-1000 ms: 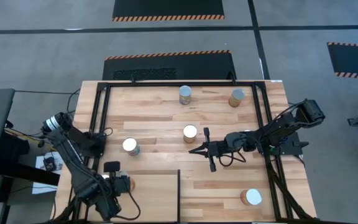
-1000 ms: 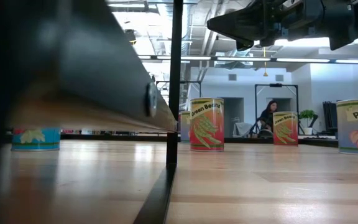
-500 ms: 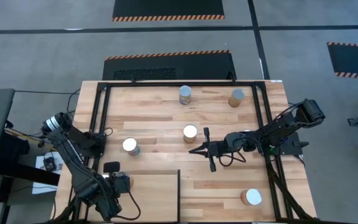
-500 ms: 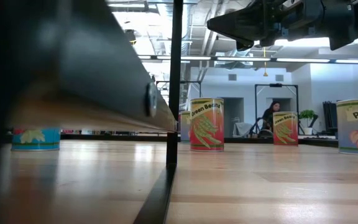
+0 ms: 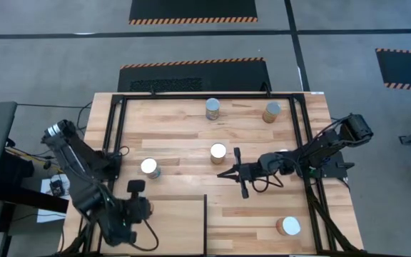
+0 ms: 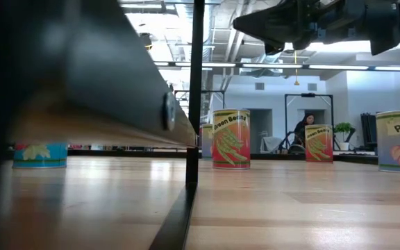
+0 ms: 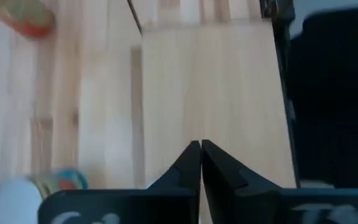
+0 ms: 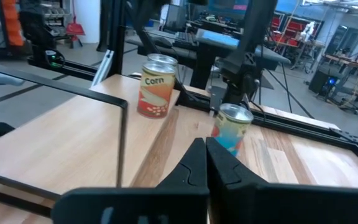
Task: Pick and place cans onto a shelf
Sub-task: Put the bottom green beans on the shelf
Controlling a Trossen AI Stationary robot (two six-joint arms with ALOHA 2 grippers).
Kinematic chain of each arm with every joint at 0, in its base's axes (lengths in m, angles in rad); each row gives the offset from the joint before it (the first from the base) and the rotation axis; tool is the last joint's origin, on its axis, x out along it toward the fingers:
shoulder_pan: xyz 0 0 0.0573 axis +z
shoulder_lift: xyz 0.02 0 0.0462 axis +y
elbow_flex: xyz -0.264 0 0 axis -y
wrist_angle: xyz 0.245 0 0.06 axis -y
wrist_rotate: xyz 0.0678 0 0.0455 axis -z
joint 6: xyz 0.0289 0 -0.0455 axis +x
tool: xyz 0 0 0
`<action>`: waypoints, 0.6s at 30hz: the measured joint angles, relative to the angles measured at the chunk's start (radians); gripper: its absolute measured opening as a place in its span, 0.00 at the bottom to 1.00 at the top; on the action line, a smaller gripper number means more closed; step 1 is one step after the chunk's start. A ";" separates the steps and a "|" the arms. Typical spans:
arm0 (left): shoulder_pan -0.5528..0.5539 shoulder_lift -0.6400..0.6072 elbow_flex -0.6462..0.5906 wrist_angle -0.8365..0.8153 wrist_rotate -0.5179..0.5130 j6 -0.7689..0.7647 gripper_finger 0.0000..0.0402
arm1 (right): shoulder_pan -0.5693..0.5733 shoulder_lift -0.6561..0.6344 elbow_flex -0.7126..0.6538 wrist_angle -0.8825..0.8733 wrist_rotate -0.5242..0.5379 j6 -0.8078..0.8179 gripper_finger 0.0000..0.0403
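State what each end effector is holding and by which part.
Nothing. The left end effector is shut and empty over the shelf; the right end effector is shut and empty too.

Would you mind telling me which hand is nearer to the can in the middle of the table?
The right hand. It hangs shut just beside the middle can, on the side toward the front edge. The left hand, also shut, sits far off by the shelf.

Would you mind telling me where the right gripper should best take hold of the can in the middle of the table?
Probably grip the middle can round its curved side wall, coming in level from the side where the right gripper is. The can stands upright with nothing close around it.
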 joint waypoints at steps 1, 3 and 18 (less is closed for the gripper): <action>0.006 -0.022 -0.027 0.032 -0.012 0.021 0.00 | 0.005 0.000 0.000 0.005 0.000 -0.005 0.01; 0.026 -0.070 -0.092 0.113 -0.029 0.071 0.00 | 0.013 -0.003 0.000 0.010 0.003 -0.016 0.01; 0.347 -0.383 -0.671 0.772 0.141 0.432 0.00 | 0.055 -0.105 0.000 -0.055 0.081 -0.037 0.01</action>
